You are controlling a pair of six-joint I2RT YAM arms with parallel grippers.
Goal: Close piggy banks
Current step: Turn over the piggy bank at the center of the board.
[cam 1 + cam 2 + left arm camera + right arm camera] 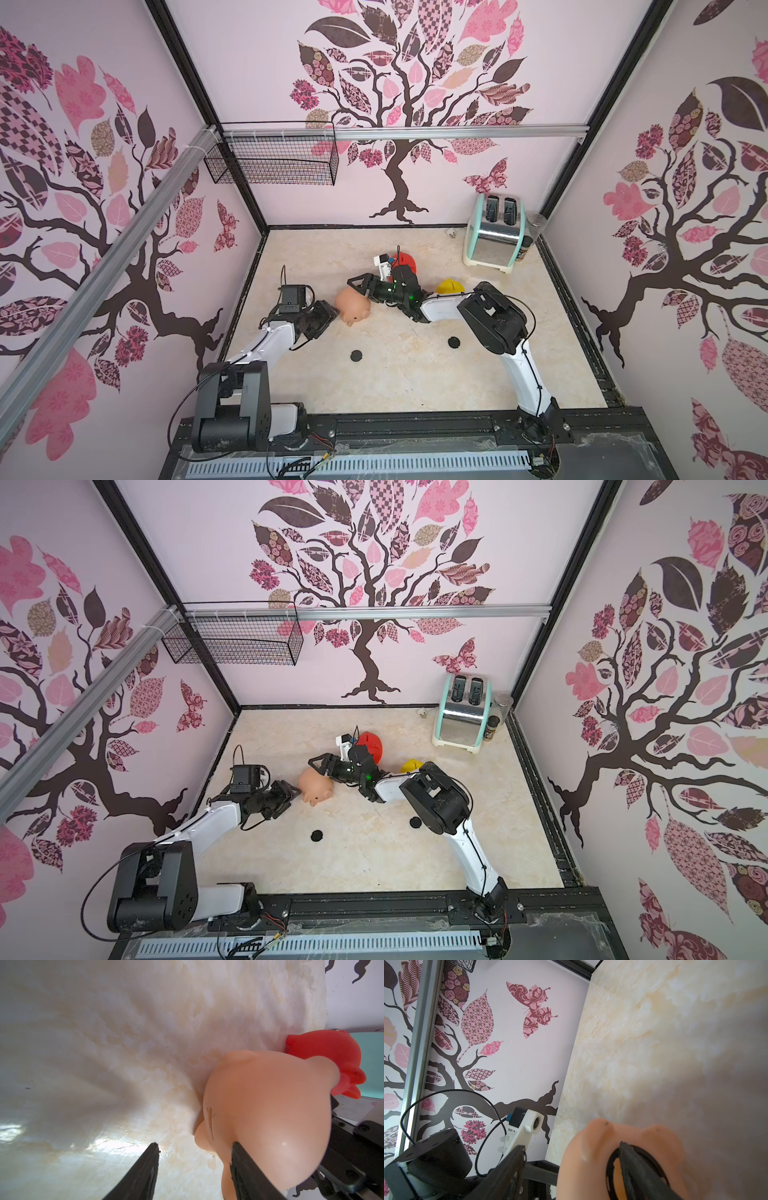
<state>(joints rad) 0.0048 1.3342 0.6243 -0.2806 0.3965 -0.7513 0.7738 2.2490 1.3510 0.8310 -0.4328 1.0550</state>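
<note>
Pigs sit across the middle of the table (407,386). In both top views the peach pig (352,306) lies on its side between my two arms, snout toward the near edge. The red pig (372,742) is farther back, partly hidden by the right wrist. The yellow pig (449,286) pokes out just past the right forearm, apart from the other two.

My left gripper (194,1144) is open and holds nothing. Its jaws stand apart. One finger (243,1167) rests against the peach pig's flank near the coin slot (210,1122), and the other touches nothing. From that wrist I see the red pig beyond the peach one.

My right gripper (571,1145) is spread wide and also holds nothing. One finger (637,1169) lies across a black ring (610,1165) at the peach pig's belly hole, between its legs. The other hangs in free air beside the pig. I cannot tell whether that ring is a seated plug or only the hole's rim.

Nearer to me, the left plug (356,355) and the right plug (454,342) lie loose on the table, well apart from each other and from every pig. A toaster (494,232) stands in the far right corner.
</note>
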